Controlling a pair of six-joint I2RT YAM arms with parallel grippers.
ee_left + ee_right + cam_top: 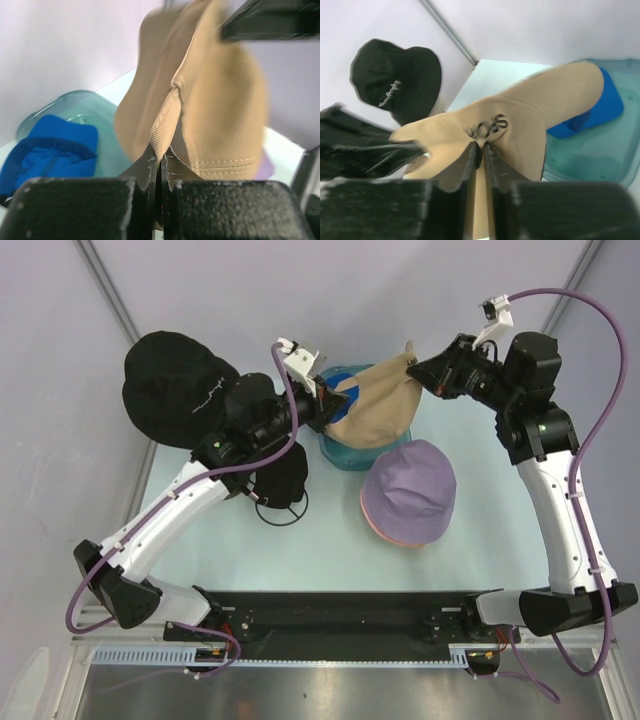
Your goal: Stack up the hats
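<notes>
Two tan cap [375, 408] edges in left claw [336, 400], right claw [412, 362] (above tray [341, 453])

Above teal bin [338, 456], tan cap [375, 405] hangs, blocking top access. Centre-right counter [330, 550] taken by lavender bucket hat [410, 485]; front-centre strip open. Far left: black bucket hat [175, 385].

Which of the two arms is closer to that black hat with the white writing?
Left. The left fingers pinch the tan cap just to the right of the black hat; the right fingers grip the cap's opposite edge, farther right.
</notes>
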